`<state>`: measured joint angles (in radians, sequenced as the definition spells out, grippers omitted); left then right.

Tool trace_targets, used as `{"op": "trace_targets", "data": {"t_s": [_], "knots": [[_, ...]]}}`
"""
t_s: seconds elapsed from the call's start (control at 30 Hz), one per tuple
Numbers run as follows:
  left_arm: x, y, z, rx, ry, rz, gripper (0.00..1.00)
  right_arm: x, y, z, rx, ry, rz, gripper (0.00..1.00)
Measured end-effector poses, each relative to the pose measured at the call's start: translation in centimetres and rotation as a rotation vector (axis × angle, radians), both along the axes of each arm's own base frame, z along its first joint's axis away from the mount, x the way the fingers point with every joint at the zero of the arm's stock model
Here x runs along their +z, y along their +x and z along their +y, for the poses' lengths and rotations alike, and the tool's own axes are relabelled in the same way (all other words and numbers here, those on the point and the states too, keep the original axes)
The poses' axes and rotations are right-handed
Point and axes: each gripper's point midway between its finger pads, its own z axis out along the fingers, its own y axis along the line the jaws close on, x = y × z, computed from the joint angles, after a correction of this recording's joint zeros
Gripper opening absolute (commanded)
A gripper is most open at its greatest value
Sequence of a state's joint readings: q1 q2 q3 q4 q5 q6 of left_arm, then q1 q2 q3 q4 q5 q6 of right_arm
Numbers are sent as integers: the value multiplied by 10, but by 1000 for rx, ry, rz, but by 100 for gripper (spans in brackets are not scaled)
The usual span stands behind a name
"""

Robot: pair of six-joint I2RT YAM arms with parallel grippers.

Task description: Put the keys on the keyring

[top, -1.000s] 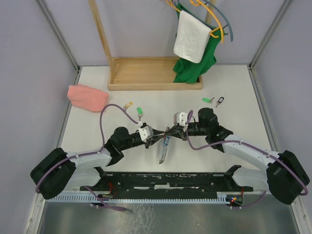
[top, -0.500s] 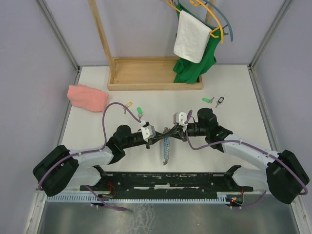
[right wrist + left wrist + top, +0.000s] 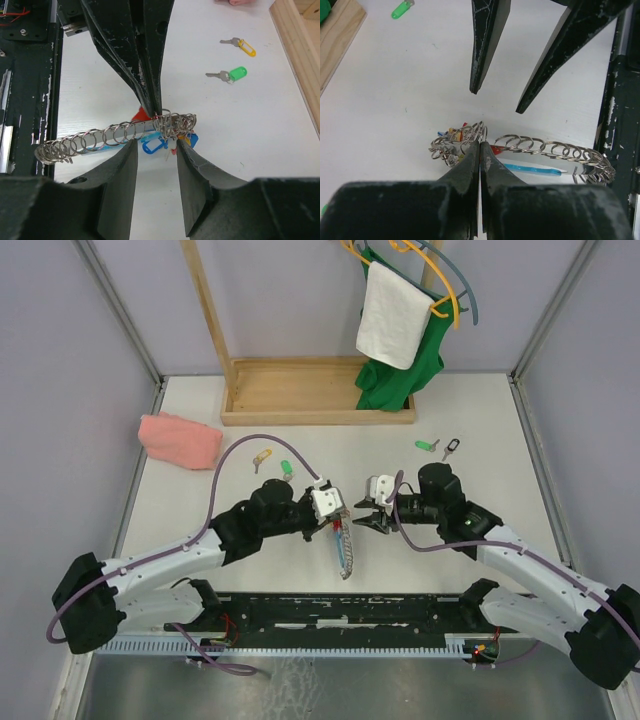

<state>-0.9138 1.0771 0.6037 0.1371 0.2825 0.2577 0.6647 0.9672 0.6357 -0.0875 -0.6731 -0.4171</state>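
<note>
The keyring (image 3: pixel 345 550) is a bunch of metal rings with small coloured tags, a grey ring chain (image 3: pixel 550 150) and a light-blue plastic piece (image 3: pixel 535 167). My left gripper (image 3: pixel 335 522) is shut on the rings at the bunch's head (image 3: pixel 480 145) and holds it well above the table, with the chain trailing toward the near edge. A red tag (image 3: pixel 140 114) shows beside the left fingertips; I cannot tell whether it is threaded on. My right gripper (image 3: pixel 365 520) is open and empty. Its fingers (image 3: pixel 127 165) point at the bunch (image 3: pixel 175 125) without touching it.
Loose keys lie on the table: a yellow-tagged one (image 3: pixel 262 456), a green-tagged one (image 3: pixel 285 469), and another green-tagged one (image 3: pixel 426 445) beside a dark-tagged one (image 3: pixel 452 448). A pink cloth (image 3: pixel 180 440) lies at the left. A wooden rack (image 3: pixel 300 390) with hung clothes stands at the back.
The keyring has stayed in about the same place. My right gripper has drawn back to the right and now stands apart from the bunch.
</note>
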Motion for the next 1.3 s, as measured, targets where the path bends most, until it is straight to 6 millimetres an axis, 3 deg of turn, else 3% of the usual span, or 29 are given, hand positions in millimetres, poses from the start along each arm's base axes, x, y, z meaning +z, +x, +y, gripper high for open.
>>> {"op": "trace_targets", "data": {"t_s": [0.2, 0.53, 0.83, 1.1, 1.3], "knots": [[9, 3, 11, 67, 145, -6, 3, 0, 9, 10, 7, 46, -24, 44], [0, 2, 28, 85, 281, -1, 3, -12, 15, 35, 77, 115, 14, 42], [1, 2, 29, 76, 307, -5, 3, -13, 12, 47, 141, 160, 42, 35], [-1, 2, 29, 71, 314, -5, 3, -12, 14, 56, 169, 201, 66, 22], [-1, 2, 29, 70, 314, -5, 3, -13, 10, 56, 198, 195, 78, 23]]}}
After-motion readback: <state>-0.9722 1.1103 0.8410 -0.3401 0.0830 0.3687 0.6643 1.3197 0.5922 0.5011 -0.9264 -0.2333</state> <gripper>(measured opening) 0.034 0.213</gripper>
